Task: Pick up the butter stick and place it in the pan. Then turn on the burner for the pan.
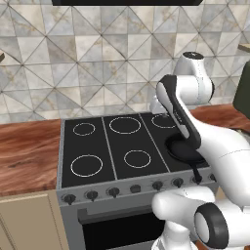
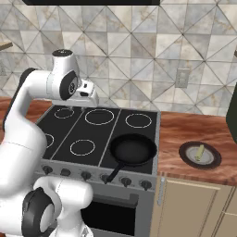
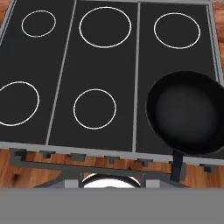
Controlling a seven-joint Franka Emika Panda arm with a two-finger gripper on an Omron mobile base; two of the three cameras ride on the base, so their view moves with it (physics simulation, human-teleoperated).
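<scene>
The black pan [image 2: 133, 150] sits on the stove's front right burner, its short handle pointing out over the knob row; it also appears as the pan [image 3: 188, 113] and, partly behind my arm, the pan [image 1: 181, 148]. It holds nothing. The pale yellow butter stick [image 2: 199, 152] lies on a flat grey dish [image 2: 186, 156] on the wooden counter right of the stove. My gripper [image 2: 87, 102] hangs high over the stove's front middle, far left of the butter stick. Its fingers are not visible clearly and nothing shows between them.
The black cooktop [image 3: 105, 65] has several ringed burners split by grey bars. A row of knobs [image 2: 86, 176] lines the stove front. Wooden counter [image 1: 29, 151] runs on both sides, a tiled wall stands behind, and a dark object [image 2: 232, 113] sits at the far right.
</scene>
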